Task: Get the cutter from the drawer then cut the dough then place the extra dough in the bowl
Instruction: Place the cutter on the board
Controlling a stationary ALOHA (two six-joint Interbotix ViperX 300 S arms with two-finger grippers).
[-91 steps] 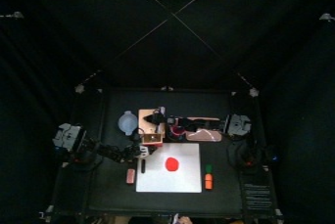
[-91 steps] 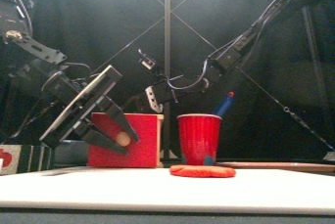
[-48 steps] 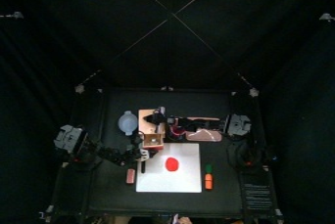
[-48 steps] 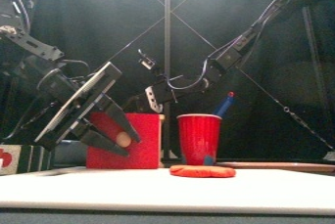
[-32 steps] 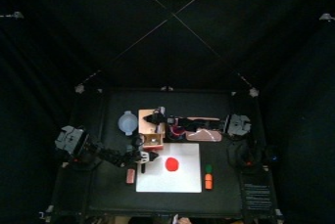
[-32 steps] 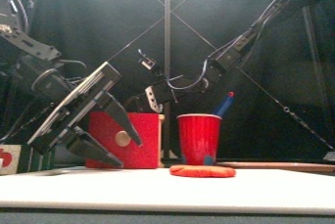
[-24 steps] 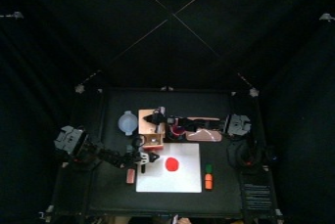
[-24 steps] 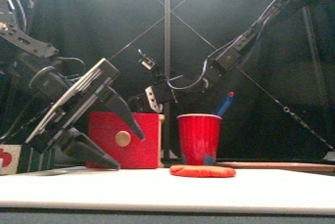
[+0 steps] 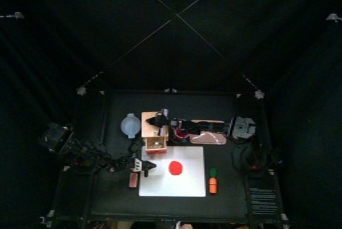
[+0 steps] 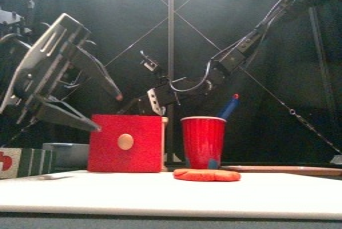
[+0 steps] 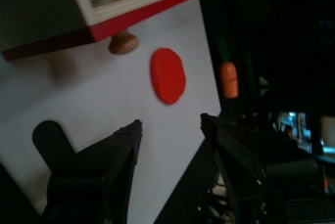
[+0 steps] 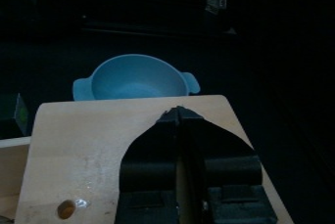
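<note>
Left pincer [image 11: 170, 121], apart, has lifted off the drawer [image 10: 127, 143], whose red front faces forward; right pincer [image 12: 174, 113] together.

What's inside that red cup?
A blue toy knife sticks up out of the red cup. The cup's wall hides its lower end and anything else inside.

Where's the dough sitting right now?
In the top view the red dough disc lies on the white cutting board, in front of the red cup and right of the wooden box's red drawer front.
</note>
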